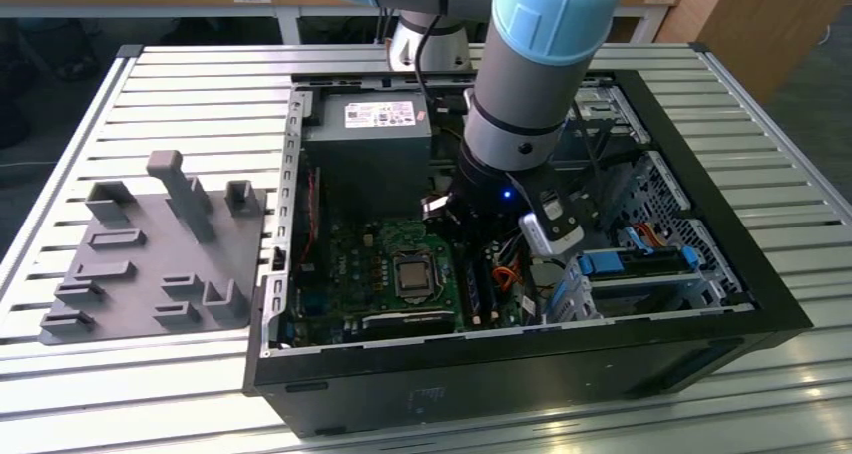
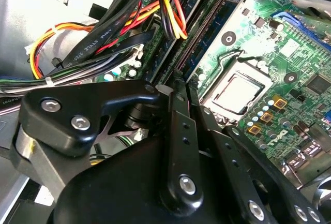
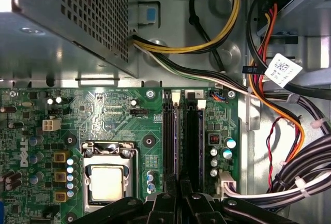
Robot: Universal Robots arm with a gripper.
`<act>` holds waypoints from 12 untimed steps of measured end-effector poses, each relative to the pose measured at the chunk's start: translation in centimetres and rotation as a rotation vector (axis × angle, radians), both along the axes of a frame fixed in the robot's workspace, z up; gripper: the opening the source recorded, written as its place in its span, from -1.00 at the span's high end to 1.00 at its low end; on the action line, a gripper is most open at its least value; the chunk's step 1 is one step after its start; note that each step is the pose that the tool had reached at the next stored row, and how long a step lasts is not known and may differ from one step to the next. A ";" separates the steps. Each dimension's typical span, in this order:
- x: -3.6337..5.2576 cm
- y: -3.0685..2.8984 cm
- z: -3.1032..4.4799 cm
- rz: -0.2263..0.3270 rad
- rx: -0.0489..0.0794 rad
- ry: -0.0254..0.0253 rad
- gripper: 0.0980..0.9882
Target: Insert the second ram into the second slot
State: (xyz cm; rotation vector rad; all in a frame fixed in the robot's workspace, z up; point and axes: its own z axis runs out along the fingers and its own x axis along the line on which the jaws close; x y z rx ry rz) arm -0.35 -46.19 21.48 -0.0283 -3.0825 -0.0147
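Down inside the open computer case (image 1: 665,329), the one pincer (image 3: 178,199) hangs low over the green board (image 3: 108,115). In both wrist views its two black halves (image 2: 176,131) sit very close side by side. I cannot tell if they are pinching something or just pressed together.

Straight out from the pincer lie two long dark slots (image 3: 195,136), side by side. Each slot has one small white clip (image 3: 201,103) at its far end, so two clips. A thin dark strip, the second ram (image 3: 177,141), stands on its edge along the slots, in line with the pincer. I cannot tell how deep it sits.

For the exterior view, 12 o'clock is the far side of the table. From the pincer, one square silver chip seat (image 1: 409,274) is at 8 o'clock, close by. In the first wrist view, three little yellow squares (image 3: 61,176) stand in a row beside it. One big gray power box (image 1: 370,145) is at 11 o'clock. One bundle of yellow, red and black wires (image 3: 227,22) runs from it. One blue drive holder (image 1: 639,262) is at 3 o'clock. One gray tray with upright pegs (image 1: 154,249) lies on the slatted table (image 1: 174,85) at 9 o'clock, outside the case. One gray and blue arm (image 1: 533,75) comes down from 12 o'clock.
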 end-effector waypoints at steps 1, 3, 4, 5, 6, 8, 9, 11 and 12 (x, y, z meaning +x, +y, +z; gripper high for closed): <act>0.00 0.00 -0.01 0.000 0.000 0.0001 0.90; -0.01 0.03 -0.08 0.000 0.000 0.0000 0.90; -0.01 0.04 -0.12 0.001 0.000 0.0000 0.90; -0.01 0.06 -0.16 0.001 0.000 0.0001 0.90; -0.01 0.07 -0.19 0.001 0.000 0.0001 0.90; -0.01 0.07 -0.22 0.000 0.000 0.0001 0.90; -0.01 0.08 -0.22 0.001 0.000 0.0001 0.90; -0.01 0.08 -0.24 0.000 0.000 0.0000 0.90; -0.01 0.08 -0.24 0.000 0.000 0.0000 0.90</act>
